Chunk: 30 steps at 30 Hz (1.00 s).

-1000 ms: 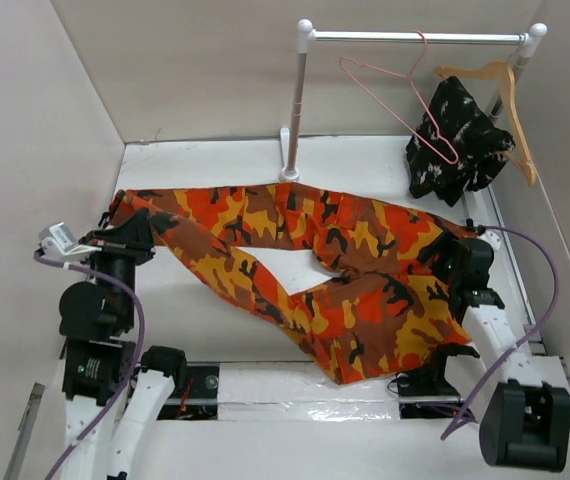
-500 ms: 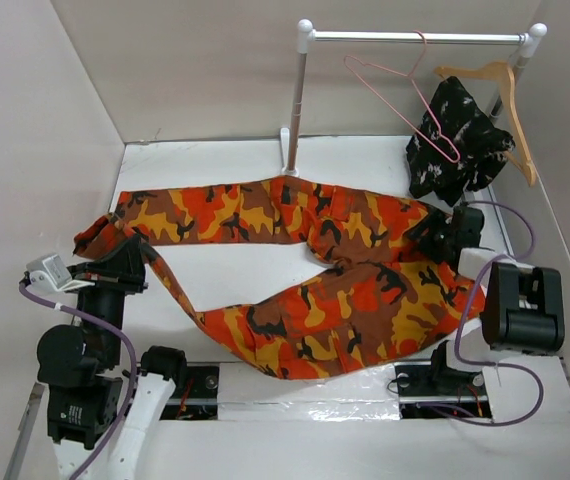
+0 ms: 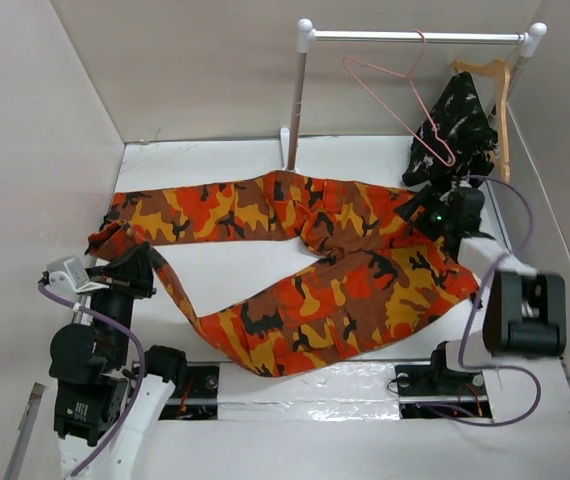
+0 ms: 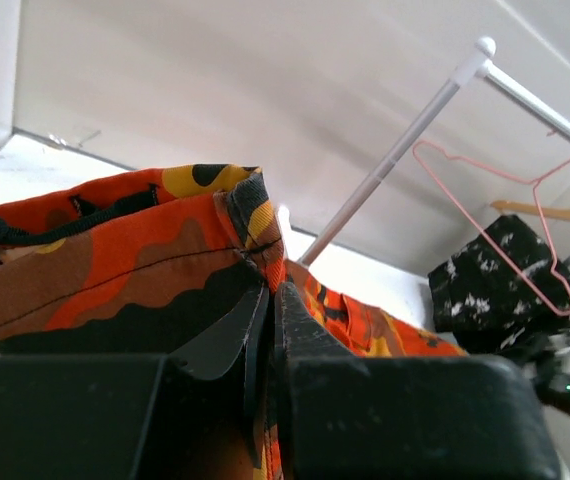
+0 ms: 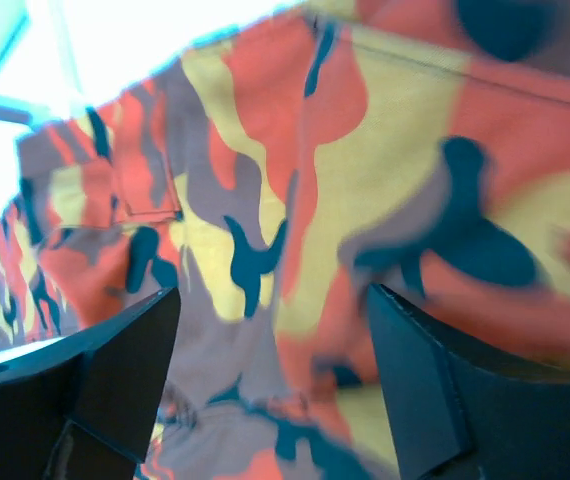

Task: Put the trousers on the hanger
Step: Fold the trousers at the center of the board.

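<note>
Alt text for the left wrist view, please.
The left pincer is shut on an edge of the orange camouflage trousers, seen close up. Behind, a pink wire hanger hangs on a white rack, next to a black-and-white garment.

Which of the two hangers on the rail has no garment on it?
The thin pink wire hanger is bare. The light-brown wooden hanger to its right appears to carry the black-and-white garment.
</note>
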Each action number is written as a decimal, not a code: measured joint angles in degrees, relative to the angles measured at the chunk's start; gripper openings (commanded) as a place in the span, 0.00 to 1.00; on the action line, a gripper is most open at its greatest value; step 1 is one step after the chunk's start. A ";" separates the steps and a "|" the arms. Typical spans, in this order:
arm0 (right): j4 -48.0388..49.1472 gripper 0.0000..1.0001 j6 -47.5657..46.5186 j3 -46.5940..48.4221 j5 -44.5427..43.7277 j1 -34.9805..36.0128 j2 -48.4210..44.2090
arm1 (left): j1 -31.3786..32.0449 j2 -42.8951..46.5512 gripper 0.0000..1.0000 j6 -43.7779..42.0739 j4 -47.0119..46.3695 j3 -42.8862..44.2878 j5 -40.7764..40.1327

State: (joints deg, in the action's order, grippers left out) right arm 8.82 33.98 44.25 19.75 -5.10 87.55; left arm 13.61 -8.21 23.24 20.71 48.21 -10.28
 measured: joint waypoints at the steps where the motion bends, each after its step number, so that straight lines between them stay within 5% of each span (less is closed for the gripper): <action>1: -1.07 0.82 -0.44 -1.62 -1.29 -1.20 -4.46 | 0.22 0.22 0.00 -0.04 -0.24 -0.87 0.17; 7: -6.86 0.60 -0.42 -17.68 -11.02 -16.15 -34.58 | 2.34 1.62 0.00 -0.09 -1.22 -4.24 0.37; 13: -23.69 0.61 5.38 -27.15 -15.28 -24.28 -47.19 | 5.86 4.46 0.00 -0.26 -2.25 -4.33 -0.74; 18: -30.38 0.69 10.10 -27.02 -19.65 -25.29 -48.48 | 8.31 6.47 0.00 -0.28 -2.51 -4.33 -1.86; 24: -34.86 0.68 16.55 -23.30 -24.83 -24.76 -38.95 | 11.26 7.41 0.00 -0.66 -2.29 -3.54 -5.07; 30: -35.10 0.54 20.70 -20.87 -28.30 -22.01 -32.74 | 12.48 7.48 0.00 -1.46 -1.99 -2.73 -8.39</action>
State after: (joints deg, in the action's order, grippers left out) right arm -26.28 54.68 23.38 -8.56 -27.11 54.81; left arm 26.09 -0.73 21.78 18.72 45.47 -18.68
